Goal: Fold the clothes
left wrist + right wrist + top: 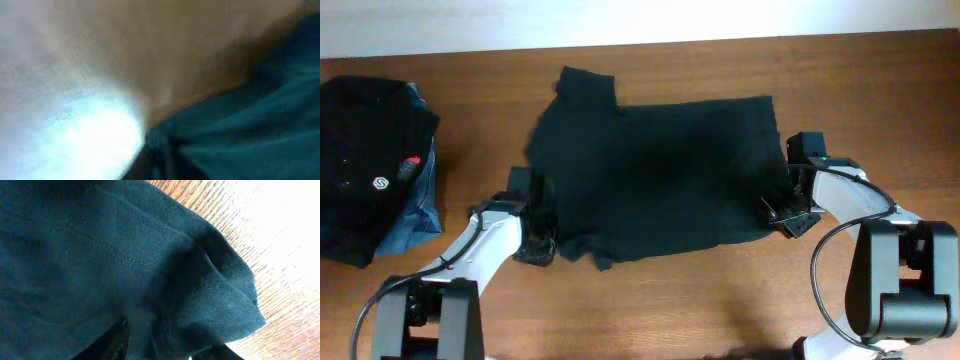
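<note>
Now, left fingers pinched shut on black T-shirt edge, right fingers still part open around its bunched hem corner

A: Where does the overhead camera sit?
B: Straight above, looking down on the whole table from far off.
A: And the wrist cameras?
B: Each looks down from very near: the left, blurred, at an edge of the T-shirt; the right at a corner. All three share that T-shirt and the wood.
</note>
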You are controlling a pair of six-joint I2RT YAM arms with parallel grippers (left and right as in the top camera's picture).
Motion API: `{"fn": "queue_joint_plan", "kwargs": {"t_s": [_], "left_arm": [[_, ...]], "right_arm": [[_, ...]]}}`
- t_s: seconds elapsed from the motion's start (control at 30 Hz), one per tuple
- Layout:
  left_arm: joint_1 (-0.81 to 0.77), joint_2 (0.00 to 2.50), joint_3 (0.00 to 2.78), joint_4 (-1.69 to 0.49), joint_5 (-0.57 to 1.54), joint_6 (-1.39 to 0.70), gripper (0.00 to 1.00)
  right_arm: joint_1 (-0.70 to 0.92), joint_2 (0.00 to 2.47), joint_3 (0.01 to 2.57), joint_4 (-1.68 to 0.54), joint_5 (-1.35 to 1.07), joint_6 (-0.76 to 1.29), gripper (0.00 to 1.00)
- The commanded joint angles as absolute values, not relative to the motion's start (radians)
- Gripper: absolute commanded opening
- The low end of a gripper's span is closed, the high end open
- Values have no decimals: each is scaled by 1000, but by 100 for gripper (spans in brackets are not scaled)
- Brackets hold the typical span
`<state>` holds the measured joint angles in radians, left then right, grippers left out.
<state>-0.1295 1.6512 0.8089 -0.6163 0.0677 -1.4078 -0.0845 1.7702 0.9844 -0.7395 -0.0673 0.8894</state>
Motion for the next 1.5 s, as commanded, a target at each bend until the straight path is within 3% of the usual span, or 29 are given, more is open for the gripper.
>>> {"fn": "queue_joint_plan", "kwargs": {"t_s": [0.0,0.17,0.23,0.33,0.8,1.1,1.47], "left_arm": [[-120,1752,727,-599,-26,-1398,3],[-120,1752,727,-598,-25,-1371,1],[-120,1752,727,-598,-26,-1371,1],[-120,1752,728,-602,-25,-1345,1],[-120,1484,738,-720,-39,-1150,1],[-120,1273,738,-903,-80,-1150,0],[-120,1274,738,-722,-163,-1150,1]], "right_arm": [[-84,1832,939,-725,-40,887,44],[-84,1832,939,-724,-40,870,44],[-84,1832,939,-725,-40,867,33],[-84,1832,939,-725,-43,850,4],[-86,1799,939,-863,-64,793,4],[-86,1541,939,-973,-71,793,4],[-85,1495,939,-802,-67,785,4]]}}
